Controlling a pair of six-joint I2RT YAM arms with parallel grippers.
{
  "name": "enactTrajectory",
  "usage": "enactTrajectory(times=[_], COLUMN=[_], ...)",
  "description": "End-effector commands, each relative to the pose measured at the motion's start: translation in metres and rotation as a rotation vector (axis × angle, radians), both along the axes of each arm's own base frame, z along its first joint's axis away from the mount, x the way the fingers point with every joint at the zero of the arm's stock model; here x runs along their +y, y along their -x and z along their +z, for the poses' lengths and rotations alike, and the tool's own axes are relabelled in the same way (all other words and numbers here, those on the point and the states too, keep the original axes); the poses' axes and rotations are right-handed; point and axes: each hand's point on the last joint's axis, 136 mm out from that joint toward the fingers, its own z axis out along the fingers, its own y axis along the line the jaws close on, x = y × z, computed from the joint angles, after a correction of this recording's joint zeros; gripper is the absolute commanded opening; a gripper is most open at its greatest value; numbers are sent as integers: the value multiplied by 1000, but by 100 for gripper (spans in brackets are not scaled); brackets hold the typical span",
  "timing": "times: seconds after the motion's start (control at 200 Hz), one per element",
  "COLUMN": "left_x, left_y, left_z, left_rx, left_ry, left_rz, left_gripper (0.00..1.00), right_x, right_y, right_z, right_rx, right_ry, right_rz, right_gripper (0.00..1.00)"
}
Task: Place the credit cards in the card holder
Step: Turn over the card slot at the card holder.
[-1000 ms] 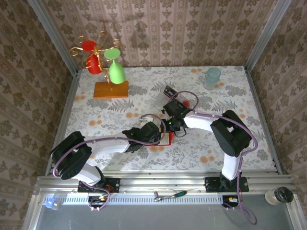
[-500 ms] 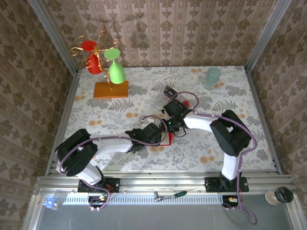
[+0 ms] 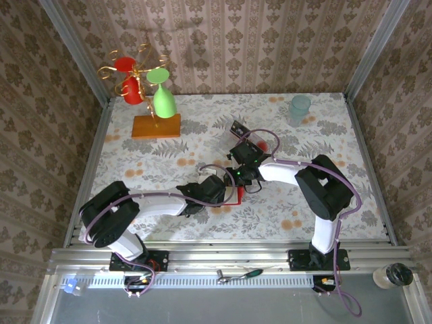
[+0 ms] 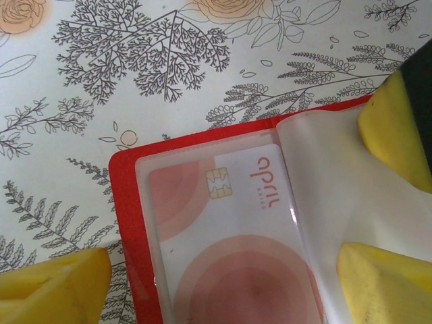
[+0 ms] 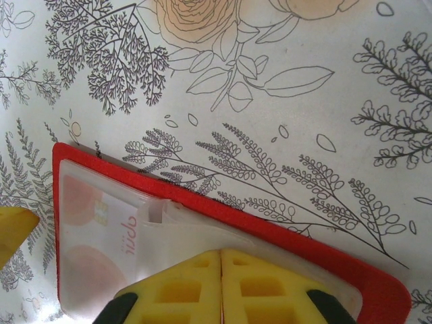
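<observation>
Change over the last sec is small. In the top view the L arm's elbow has swung in toward the middle, and the left tool (image 3: 217, 190) has crept a bit nearer the card holder (image 3: 236, 196). The R arm, the holder & the rest of the bench (image 3: 317, 142) look unmoved.

L wrist view: the left tool straddles the holder w/ fingers wide apart. One finger is off the holder's red edge over bare bench, the other over the pale inner flap, and nothing is gripped. One whitish credit card (image 4: 229, 236) w/ red rings & a chip lies flat inside the clear pocket. Its top edge is tucked under the pocket lip; its lower end is cut off by the frame, so can't confirm it's fully seated.

R wrist view: the right tool (image 5: 221, 263) has its fingers pressed together, tip on the pale flap just inside the red far edge. Can't tell if it's pinching the flap or only pinning it down. Either way it's steadying the holder.

What it means, prob: this card is in or nearly in, and the L arm's small move looks like repositioning over the pocket, maybe to nudge the card home. The task isn't done, since other cards are still to load. A small dark rectangle (image 3: 237, 127) farther back may be the black card, but it's too small to be sure.
</observation>
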Motion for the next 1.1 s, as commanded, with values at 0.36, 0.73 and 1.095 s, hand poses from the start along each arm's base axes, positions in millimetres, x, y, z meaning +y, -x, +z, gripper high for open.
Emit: enactTrajectory(times=[0.36,0.73,1.095], left_x=[6,9,8], left_y=[7,8,7], left_z=[-13,-12,-10], left_rx=[22,18,15], left_ry=[-15,-16,-13], left_rz=[6,9,7], left_gripper=[85,85,85], right_x=[-10,-10,8], right_y=[1,7,9], right_z=[29,8,13], right_rx=[-38,13,27], right_ry=[-33,-44,-123], right_rz=[-62,-87,-25], right_gripper=[42,48,44])
